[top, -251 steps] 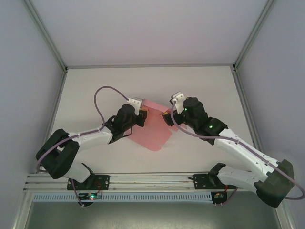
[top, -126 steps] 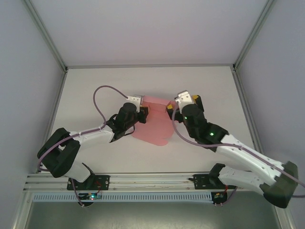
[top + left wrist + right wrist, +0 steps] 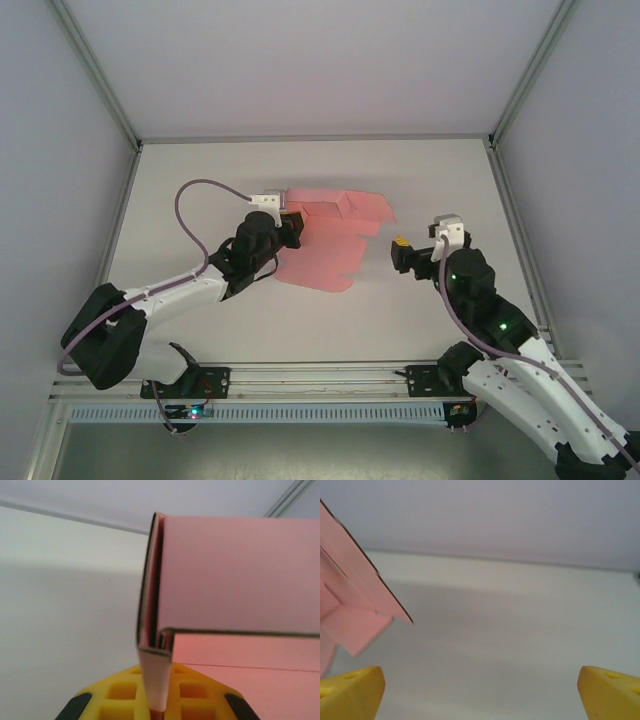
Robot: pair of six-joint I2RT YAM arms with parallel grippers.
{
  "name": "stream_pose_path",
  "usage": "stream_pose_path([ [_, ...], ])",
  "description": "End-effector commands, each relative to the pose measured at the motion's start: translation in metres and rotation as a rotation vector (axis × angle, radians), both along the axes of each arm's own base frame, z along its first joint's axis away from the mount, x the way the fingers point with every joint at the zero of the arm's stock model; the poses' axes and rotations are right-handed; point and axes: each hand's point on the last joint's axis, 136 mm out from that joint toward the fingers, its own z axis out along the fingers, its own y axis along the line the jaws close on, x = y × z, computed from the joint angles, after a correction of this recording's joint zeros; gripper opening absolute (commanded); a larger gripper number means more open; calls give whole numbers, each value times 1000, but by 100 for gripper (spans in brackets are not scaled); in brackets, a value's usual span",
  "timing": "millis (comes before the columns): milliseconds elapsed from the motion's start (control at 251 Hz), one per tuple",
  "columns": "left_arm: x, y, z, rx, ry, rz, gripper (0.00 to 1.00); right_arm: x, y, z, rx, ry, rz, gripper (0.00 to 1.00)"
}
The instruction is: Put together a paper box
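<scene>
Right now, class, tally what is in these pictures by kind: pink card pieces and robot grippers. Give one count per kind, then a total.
Pink card pieces: 1, the paper box, partly folded.
Grippers: 2, the left gripper shut on the box's edge, and the right gripper open and apart from it.
Total: 3

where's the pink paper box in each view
Top external: paper box mid-picture, its left edge in the left gripper.
Left wrist: paper box centre and right, flap pinched at bottom.
Right wrist: paper box at left edge.
Shared landmark: the white table meeting the back wall.
</scene>
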Motion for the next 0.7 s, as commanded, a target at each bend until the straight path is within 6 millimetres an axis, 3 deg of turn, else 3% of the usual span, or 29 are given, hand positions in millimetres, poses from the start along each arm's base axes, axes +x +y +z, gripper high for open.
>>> stream_pose_path([
  [0, -3, 1, 11, -24, -25, -17, 0, 3, 23, -11, 37, 63, 103, 98],
  [180, -10, -5, 14, -23, -49, -81, 0, 23, 36, -7, 4, 57, 121, 98],
  [335, -13, -9, 8, 22, -66, -124, 0, 30, 36, 0, -25, 41, 108, 98],
  [694, -3, -2, 2, 63, -76, -66, 0, 11, 18, -14, -136, 138, 99, 98],
])
